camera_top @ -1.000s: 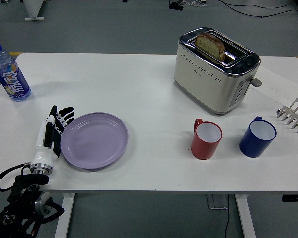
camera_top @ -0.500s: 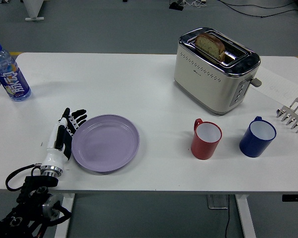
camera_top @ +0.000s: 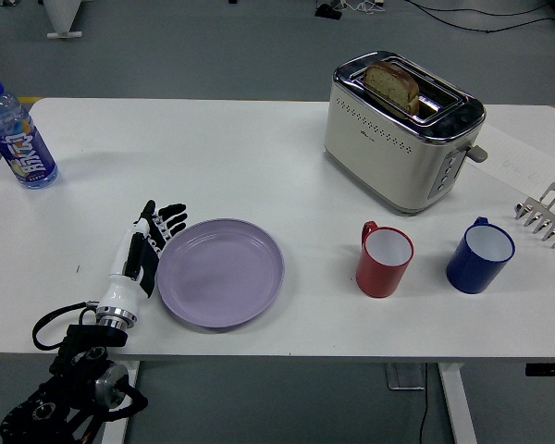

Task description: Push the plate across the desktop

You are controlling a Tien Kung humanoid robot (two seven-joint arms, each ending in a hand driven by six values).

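A lavender plate (camera_top: 221, 272) lies flat on the white table (camera_top: 213, 157), toward the near edge and left of the table's middle. Right against its left rim sits the robot's left hand (camera_top: 143, 252), white-backed with black fingers (camera_top: 169, 222). The fingers are stretched out straight and slightly spread, pointing away from the robot and slightly to the right, holding nothing; the hand's inner edge looks to be touching the plate's rim, with the fingertips reaching up past the rim's upper left curve. The black forearm trails back off the near table edge at the lower left, with a loop of cable beside it.

The right arm does not show anywhere.

To the plate's right, well apart from it, a red mug (camera_top: 384, 260) stands upright with its handle turned toward the upper left, and just beyond that a blue mug (camera_top: 480, 255) stands upright too. Behind the mugs a cream and chrome toaster (camera_top: 402, 129) sits at an angle, a slice of brown bread (camera_top: 392, 85) sticking up from one slot. At the far left corner a clear bottle with a blue cap (camera_top: 16, 137) stands upright. A metal rack (camera_top: 548, 215) pokes in at the right edge.
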